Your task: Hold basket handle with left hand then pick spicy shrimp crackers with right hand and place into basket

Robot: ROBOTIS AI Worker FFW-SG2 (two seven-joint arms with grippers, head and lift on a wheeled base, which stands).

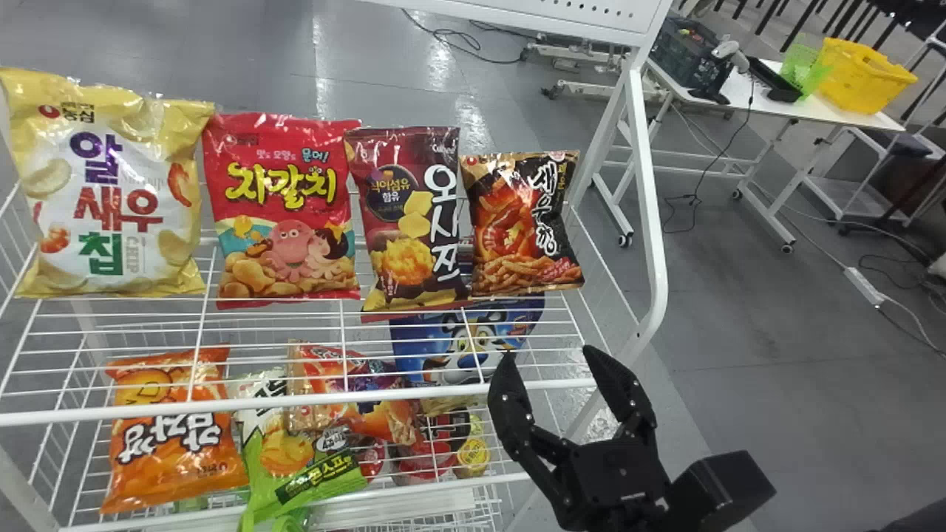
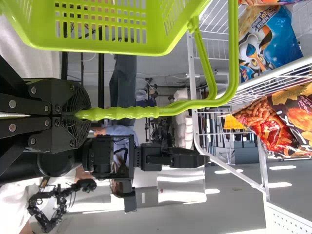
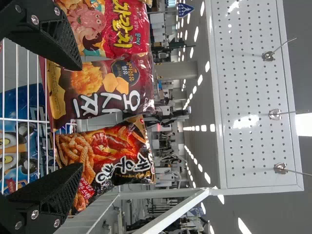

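Crackers point(image 1: 526, 225), the spicy shrimp ones, standing on the wire shelf point(image 1: 295, 402) at twelve o'clock from the right gripper point(image 1: 548, 352), and that gripper's spread wide, grasping nothing! Left gripper point(image 2: 87, 115), clenched firmly round the green basket handle point(image 2: 119, 113)!

A smooth grey floor point(image 1: 768, 377) with pale reflections of light stretches behind and to the right of a white wire rack point(image 1: 657, 222), whose far side carries a perforated white panel point(image 3: 253, 97). At the far right, a white table point(image 1: 798, 108) on casters bears a yellow crate point(image 1: 861, 77), with cables and a white power strip point(image 1: 863, 287) on the floor nearby; rows of bright ceiling lights point(image 3: 196, 34) run overhead.
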